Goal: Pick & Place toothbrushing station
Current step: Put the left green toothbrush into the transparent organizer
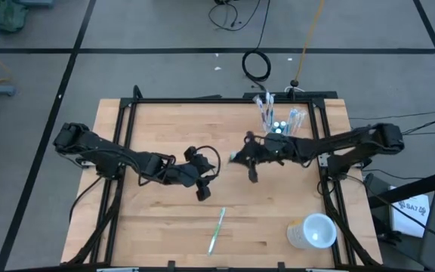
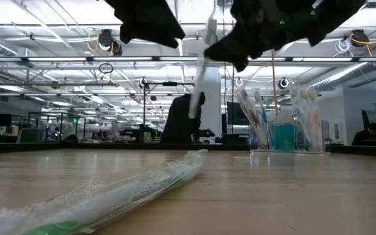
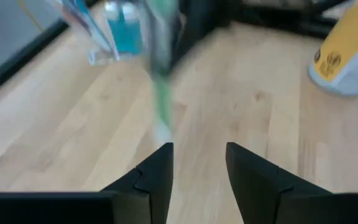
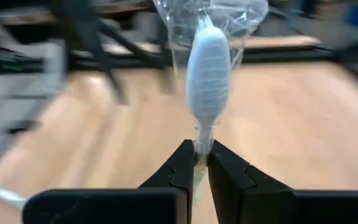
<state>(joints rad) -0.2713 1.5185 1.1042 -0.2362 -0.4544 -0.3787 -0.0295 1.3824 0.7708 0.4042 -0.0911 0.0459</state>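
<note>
Right gripper (image 4: 201, 163) pinches a wrapped toothbrush (image 4: 207, 74) upright, bristles up, near the tumbler (image 1: 278, 121) holding brushes and tubes. Left gripper (image 3: 197, 165) spread, farther from the tumbler.

**What the views leave unclear**

Beside the clear tumbler (image 3: 114, 34), itself cut off by the frame edge, a green-and-white toothbrush (image 3: 160, 74) is smeared by blur in the left wrist view. Near that tumbler (image 2: 286, 134) in the low view, both arms are cropped above. The wrapped toothbrush (image 2: 109, 192) runs off the frame's bottom corner.
</note>
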